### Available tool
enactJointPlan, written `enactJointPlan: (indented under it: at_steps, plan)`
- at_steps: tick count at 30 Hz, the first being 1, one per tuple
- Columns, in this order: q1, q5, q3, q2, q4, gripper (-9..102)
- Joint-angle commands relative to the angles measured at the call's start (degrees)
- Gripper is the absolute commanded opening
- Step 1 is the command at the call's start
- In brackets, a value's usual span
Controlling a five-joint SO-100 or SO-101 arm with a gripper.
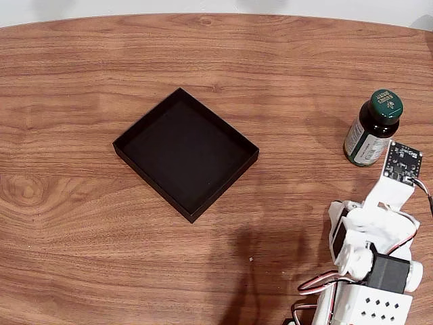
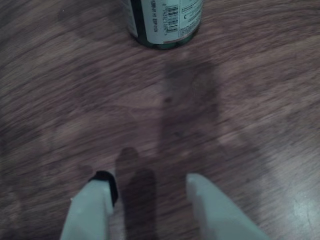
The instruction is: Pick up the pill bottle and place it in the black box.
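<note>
The pill bottle (image 2: pixel 164 22) stands upright straight ahead of my gripper (image 2: pixel 150 192), whose fingers are spread, gripping nothing.

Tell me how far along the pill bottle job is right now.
Early stage. Done: nothing; the black box sits empty. In hand: the claw is open above the wood, aimed at the pill bottle, which stands upright on the table ahead of the fingertips, not between them. Left: closing in, gripping, lifting, carrying it to the box.
</note>
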Motion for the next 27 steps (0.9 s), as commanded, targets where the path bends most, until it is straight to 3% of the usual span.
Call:
enactJointPlan:
  at_steps: [1, 11, 19, 27]
  plan:
    - [-13.27, -0.97, -1.05, 1.32, 21.09, 29]
    - [-13.36, -0.88, -1.05, 1.32, 20.83, 29]
    - [-12.66, -3.08, -1.05, 1.23, 15.73, 29]
    - [-10.02, -4.04, -1.05, -2.9, -1.05, 30]
